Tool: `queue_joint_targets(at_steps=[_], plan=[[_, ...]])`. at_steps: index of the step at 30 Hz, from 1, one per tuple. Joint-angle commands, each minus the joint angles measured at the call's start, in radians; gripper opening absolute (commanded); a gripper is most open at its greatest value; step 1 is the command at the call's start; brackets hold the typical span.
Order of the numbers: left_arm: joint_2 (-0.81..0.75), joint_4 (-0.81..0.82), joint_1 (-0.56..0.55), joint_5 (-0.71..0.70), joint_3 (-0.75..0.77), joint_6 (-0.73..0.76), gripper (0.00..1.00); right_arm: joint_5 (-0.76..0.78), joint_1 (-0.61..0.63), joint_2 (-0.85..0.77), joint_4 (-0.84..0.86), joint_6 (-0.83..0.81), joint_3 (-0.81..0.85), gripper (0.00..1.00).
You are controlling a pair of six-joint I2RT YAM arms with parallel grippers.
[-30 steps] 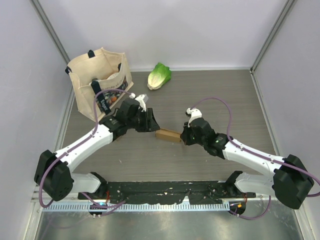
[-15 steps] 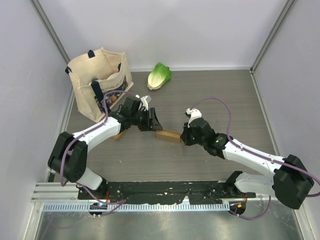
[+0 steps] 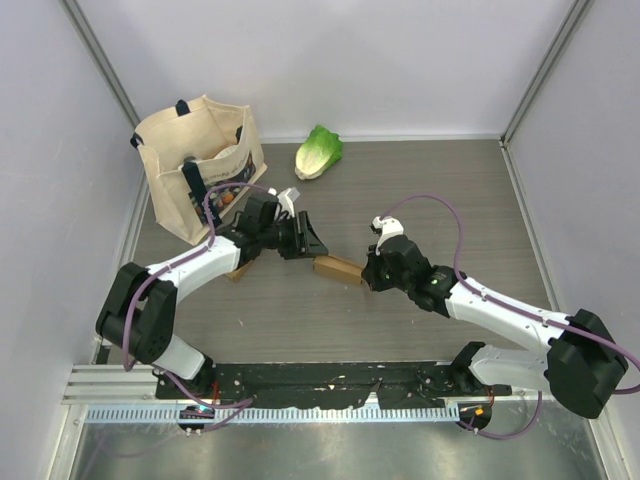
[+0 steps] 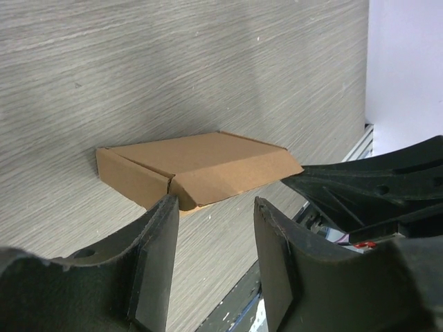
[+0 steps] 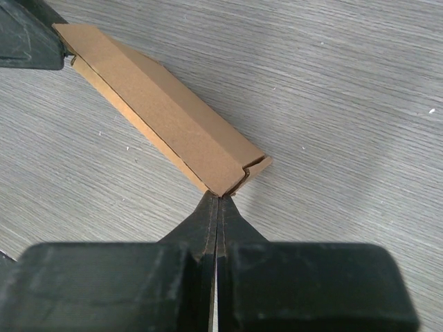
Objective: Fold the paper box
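A flat brown paper box (image 3: pixel 337 268) is held up above the grey table between the two grippers, its lid flap down. My left gripper (image 3: pixel 308 243) is open and empty, just off the box's left end. In the left wrist view the box (image 4: pixel 201 169) is just beyond the spread fingers (image 4: pixel 160 256). My right gripper (image 3: pixel 368 275) is shut on the thin edge of the box's right end. In the right wrist view its tips (image 5: pixel 217 200) hold the near corner of the box (image 5: pixel 166 117).
A cream tote bag (image 3: pixel 200 165) with items inside stands at the back left. A green lettuce (image 3: pixel 318 152) lies at the back middle. A small brown piece (image 3: pixel 238 272) shows under the left arm. Grey walls close in three sides.
The left arm has swung in and its gripper has shifted slightly right, closer to the box's left end. The right gripper and the box have hardly moved.
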Motion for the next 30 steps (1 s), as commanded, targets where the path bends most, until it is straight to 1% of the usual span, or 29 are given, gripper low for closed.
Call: queue_joint_targets(at_steps=[1, 2, 3, 4, 5, 7, 10, 18, 22, 25, 26, 28, 30], plan=[[-0.002, 0.092, -0.016, 0.089, -0.017, -0.058, 0.49, -0.013, 0.004, 0.010, 0.002, -0.010, 0.035, 0.01], [-0.009, 0.061, -0.016, 0.066, -0.016, -0.023, 0.48, -0.013, 0.006, 0.009, 0.002, -0.010, 0.035, 0.01], [-0.024, 0.031, -0.016, 0.010, -0.008, -0.005, 0.47, -0.013, 0.004, 0.007, -0.001, -0.010, 0.035, 0.01], [-0.033, -0.032, -0.016, -0.018, -0.003, 0.017, 0.47, -0.012, 0.004, 0.005, -0.001, -0.013, 0.033, 0.01], [-0.041, -0.063, -0.016, -0.044, 0.001, 0.063, 0.46, -0.012, 0.004, 0.004, -0.001, -0.011, 0.032, 0.01], [-0.056, -0.149, -0.017, -0.119, 0.024, 0.100, 0.43, -0.010, 0.004, 0.005, -0.006, -0.016, 0.033, 0.01], [-0.052, -0.190, -0.016, -0.152, 0.041, 0.131, 0.42, -0.013, 0.003, 0.012, -0.008, -0.016, 0.036, 0.01], [-0.035, -0.178, -0.018, -0.155, 0.035, 0.131, 0.40, -0.016, 0.004, 0.013, -0.009, -0.016, 0.043, 0.01], [-0.036, -0.171, -0.017, -0.172, 0.012, 0.134, 0.31, -0.006, 0.004, 0.018, -0.015, -0.001, 0.047, 0.01], [-0.030, -0.155, -0.016, -0.180, -0.011, 0.134, 0.29, -0.003, 0.001, 0.033, -0.035, 0.039, 0.066, 0.01], [-0.026, -0.152, -0.017, -0.180, -0.019, 0.132, 0.29, -0.007, -0.003, 0.039, -0.043, 0.054, 0.079, 0.05], [-0.013, -0.138, -0.018, -0.178, -0.023, 0.131, 0.28, -0.052, -0.020, 0.045, -0.070, 0.093, 0.098, 0.07], [0.000, -0.134, -0.018, -0.177, -0.026, 0.129, 0.27, -0.087, -0.033, 0.033, -0.080, 0.117, 0.115, 0.16]])
